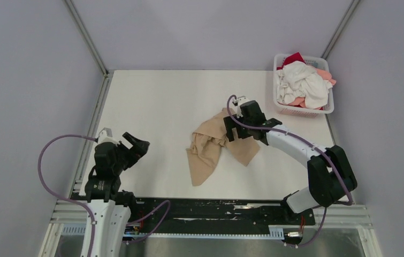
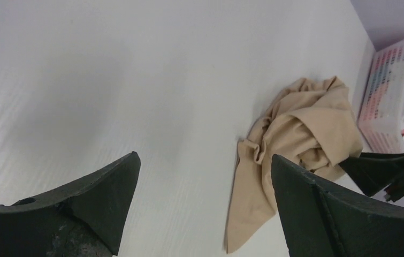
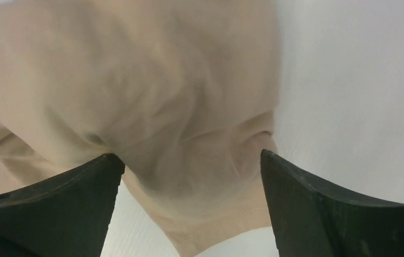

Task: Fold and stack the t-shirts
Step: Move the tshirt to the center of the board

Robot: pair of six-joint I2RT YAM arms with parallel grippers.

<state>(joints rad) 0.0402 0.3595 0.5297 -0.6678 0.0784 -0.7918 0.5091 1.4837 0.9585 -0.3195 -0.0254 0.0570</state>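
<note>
From where I stand, the tan shirt (image 1: 210,147) lies in a crumpled heap close to the middle of the table (image 1: 151,101). One long flap trails toward 7 o'clock and a shorter lobe toward 4 o'clock. The right tool (image 1: 233,130) hangs over the heap's 1 o'clock side with its jaws spread wide and cloth lying below the gap. It grips nothing, and I cannot tell whether the tips touch the fabric. The left tool (image 1: 135,147) sits out at 8 o'clock on the table, also spread wide and empty, well apart from the shirt. The rest of the laundry, a white shirt (image 1: 301,83), a coral shirt (image 1: 325,75) and a red shirt (image 1: 294,58), is piled in the basket (image 1: 303,111) in the 1 o'clock corner. The job looks barely begun, and this shirt wants spreading flat before any fold. To do that well, I'd say the right tool should pinch a single layer at a hem or shoulder rather than a bunched wad. The heap is doubled over itself, so a deep bite would likely lift several layers together. The left tool ought to come across and take an opposite edge, so the two can draw the cloth apart and lay it smooth.
</note>
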